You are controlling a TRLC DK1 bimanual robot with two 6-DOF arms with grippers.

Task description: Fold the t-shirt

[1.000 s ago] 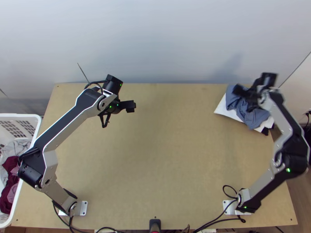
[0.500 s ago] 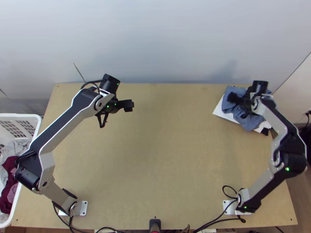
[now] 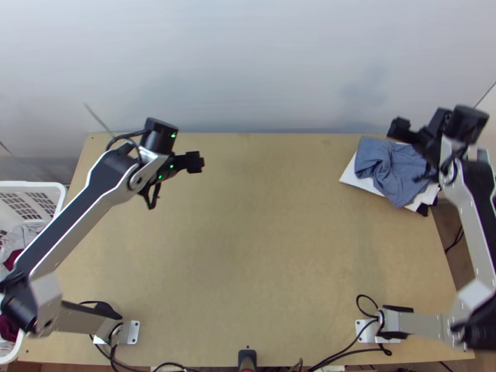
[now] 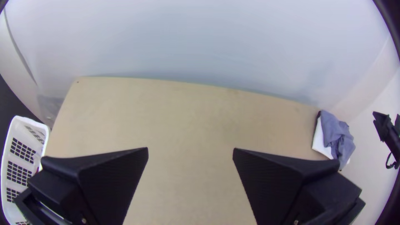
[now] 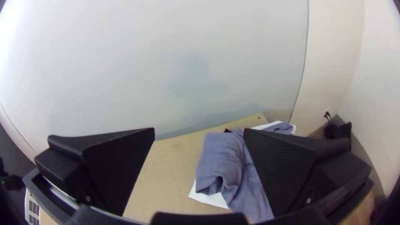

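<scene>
And at the far right corner of the table (image 3: 260,248), there is the blue-grey t-shirt (image 3: 397,167), bunched and creased, no neat fold to be seen in it! It is carried by a pile: white cloth (image 3: 354,177) is shown under it, sticking out at the left and near sides, and a bit of black cloth (image 3: 423,210) is seen peeking out at the near right.

Just by the t-shirt's far edge, the right gripper (image 3: 402,129) is held, its arm bent round on the right side. In the right wrist view its fingers are spread wide, and nothing is gripped between them; table and cloth are seen through the gap.

Over on the far left part of the table, well apart from the pile, the left gripper (image 3: 196,162) is held out, pointed to the right. Wide open as well, this one, and nothing is caught between its fingers!

Off the table's left edge, a white basket (image 3: 31,185) is seen, with grey cloth (image 3: 20,237) and dark red cloth (image 3: 10,260) heaped inside.
</scene>
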